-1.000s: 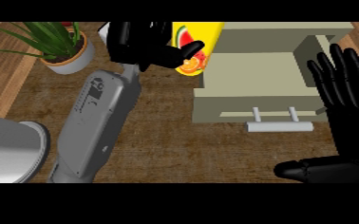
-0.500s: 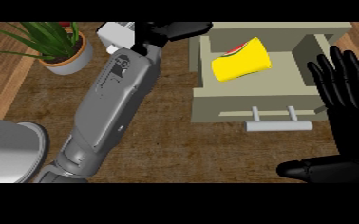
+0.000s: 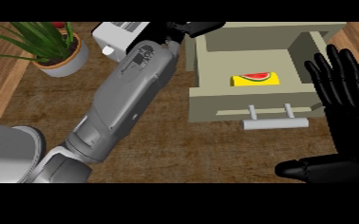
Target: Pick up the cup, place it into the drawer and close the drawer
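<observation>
Fingers (image 3: pixel 336 76) of right hand (image 3: pixel 335 118) straight, spread, holding nothing, resting at the right edge. Left hand (image 3: pixel 200 27) near the drawer's back corner, finger state unclear. Cup (image 3: pixel 256 79) lying inside open drawer (image 3: pixel 245 107): placing done, closing by handle (image 3: pixel 275 122) left.
</observation>
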Robot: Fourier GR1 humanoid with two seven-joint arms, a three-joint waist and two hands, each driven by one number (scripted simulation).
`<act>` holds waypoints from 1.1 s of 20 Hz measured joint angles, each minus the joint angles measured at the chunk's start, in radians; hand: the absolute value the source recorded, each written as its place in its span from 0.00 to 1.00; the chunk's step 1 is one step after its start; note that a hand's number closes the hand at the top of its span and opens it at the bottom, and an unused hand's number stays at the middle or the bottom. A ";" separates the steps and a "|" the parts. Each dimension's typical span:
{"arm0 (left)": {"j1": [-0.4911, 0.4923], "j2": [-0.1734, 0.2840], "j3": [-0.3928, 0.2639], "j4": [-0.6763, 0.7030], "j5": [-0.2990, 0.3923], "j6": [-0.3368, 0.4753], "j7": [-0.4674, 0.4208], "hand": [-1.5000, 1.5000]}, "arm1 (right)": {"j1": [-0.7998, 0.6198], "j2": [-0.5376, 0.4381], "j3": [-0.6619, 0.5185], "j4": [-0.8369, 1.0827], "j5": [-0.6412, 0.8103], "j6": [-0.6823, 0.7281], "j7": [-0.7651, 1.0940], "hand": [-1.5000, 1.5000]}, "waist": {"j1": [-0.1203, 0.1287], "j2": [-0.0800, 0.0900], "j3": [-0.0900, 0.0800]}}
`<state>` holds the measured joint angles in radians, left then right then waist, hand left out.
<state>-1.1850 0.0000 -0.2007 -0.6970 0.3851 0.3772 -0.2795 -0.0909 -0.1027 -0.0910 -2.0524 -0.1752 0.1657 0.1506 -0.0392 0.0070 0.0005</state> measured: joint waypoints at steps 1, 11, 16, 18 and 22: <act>-0.017 0.000 -0.010 0.027 0.013 0.005 -0.006 1.00 | 0.004 -0.001 -0.004 -0.002 -0.005 0.003 -0.003 0.00 | -0.002 0.000 0.000; -0.091 0.000 -0.185 0.218 0.143 0.036 -0.077 1.00 | -0.038 -0.011 -0.009 0.023 -0.025 0.018 -0.007 0.00 | -0.039 0.010 0.001; -0.129 0.000 -0.260 0.277 0.176 0.057 -0.067 1.00 | -0.046 -0.006 0.010 0.032 -0.017 0.022 -0.010 0.00 | -0.059 0.015 0.001; -0.125 0.000 -0.302 0.287 0.180 0.071 -0.063 0.00 | -0.043 0.000 0.016 0.032 -0.014 0.021 -0.015 0.00 | -0.064 0.016 0.001; -0.124 0.000 -0.373 0.297 0.187 0.110 -0.045 0.00 | -0.056 -0.006 0.012 0.035 -0.028 0.029 -0.012 0.00 | -0.072 0.017 0.002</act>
<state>-1.3086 0.0003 -0.5738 -0.3998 0.5723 0.4874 -0.3241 -0.1466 -0.1084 -0.0795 -2.0170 -0.2027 0.1947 0.1390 -0.1116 0.0242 0.0021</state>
